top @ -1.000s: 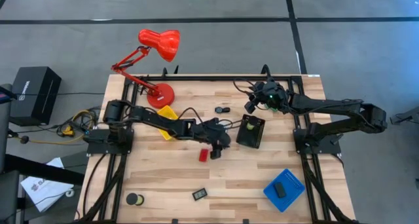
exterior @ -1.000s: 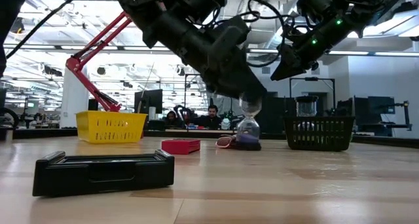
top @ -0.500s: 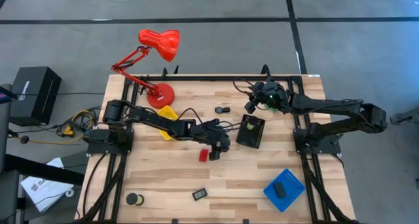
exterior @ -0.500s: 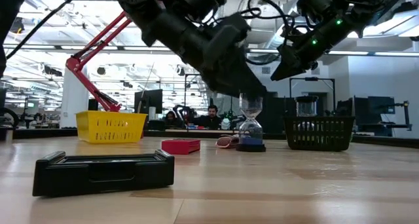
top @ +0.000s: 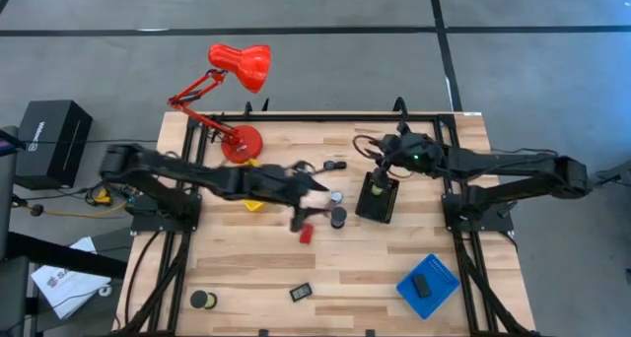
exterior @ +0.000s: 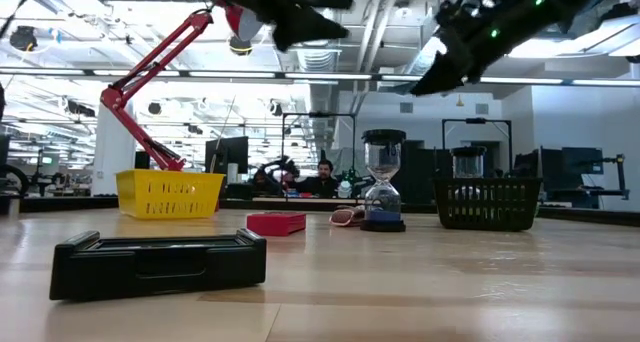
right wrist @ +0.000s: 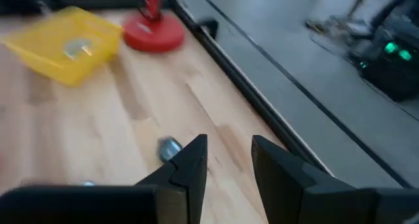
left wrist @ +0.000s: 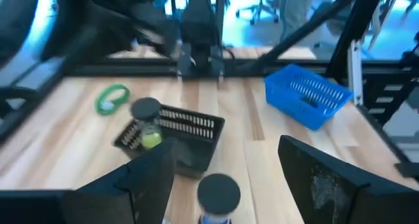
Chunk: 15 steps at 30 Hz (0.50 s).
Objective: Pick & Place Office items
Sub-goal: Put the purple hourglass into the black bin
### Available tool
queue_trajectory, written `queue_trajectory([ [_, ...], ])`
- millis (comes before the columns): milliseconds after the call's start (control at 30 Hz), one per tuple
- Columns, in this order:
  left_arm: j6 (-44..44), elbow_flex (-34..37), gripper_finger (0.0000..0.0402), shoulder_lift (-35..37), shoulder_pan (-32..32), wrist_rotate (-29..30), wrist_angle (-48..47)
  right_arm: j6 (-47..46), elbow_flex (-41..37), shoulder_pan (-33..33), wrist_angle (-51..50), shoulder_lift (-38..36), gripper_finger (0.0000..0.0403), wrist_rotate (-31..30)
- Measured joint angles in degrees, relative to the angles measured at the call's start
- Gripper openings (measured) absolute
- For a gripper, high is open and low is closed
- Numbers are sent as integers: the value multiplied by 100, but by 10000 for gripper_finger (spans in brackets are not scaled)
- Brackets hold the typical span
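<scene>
Your left pincer [top: 314,207] hangs over the middle of the surface [top: 246,268], its fingers [left wrist: 147,185] spread wide with nothing between them. In the left wrist view the dark top of the hourglass [left wrist: 218,190] shows in the gap between those fingers, below and clear of them. In the low view the hourglass [exterior: 381,181] stands upright on the wood with no arm touching it, between the red block [exterior: 275,223] and the black tray [exterior: 486,203]. From overhead it sits just beside your left pincer, with the red block [top: 306,234] close by on the near side.

Your right pincer [top: 380,171] is raised above the black tray [top: 378,199], which holds a green piece [top: 376,188]. Its fingers [right wrist: 190,165] stand a narrow gap apart, and no item is seen between them.

A green ring [left wrist: 111,98] lies on the surface beside the black tray in the left wrist view. A black block [top: 422,285] rests in the blue tray [top: 439,270] at the near right corner. A black disc [top: 201,299] and a small black block [top: 301,292] lie apart near the front edge. The yellow tray [right wrist: 65,40] holds a silvery bit [right wrist: 77,48] and sits next to the base of the red desk lamp [top: 237,66]. People show in the room beyond the surface; their detail cannot be made out.
</scene>
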<state>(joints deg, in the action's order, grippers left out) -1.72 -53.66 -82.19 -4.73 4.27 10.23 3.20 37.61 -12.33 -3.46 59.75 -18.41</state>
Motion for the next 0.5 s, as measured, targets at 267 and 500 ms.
queue_trajectory([
  [267,-3,1315,242,1654,17,43,27,-288,-5,641,116,-109,111,1842],
  [500,-54,2133,227,2246,20,75,528,-275,-13,1076,845,636,111,1857],
])
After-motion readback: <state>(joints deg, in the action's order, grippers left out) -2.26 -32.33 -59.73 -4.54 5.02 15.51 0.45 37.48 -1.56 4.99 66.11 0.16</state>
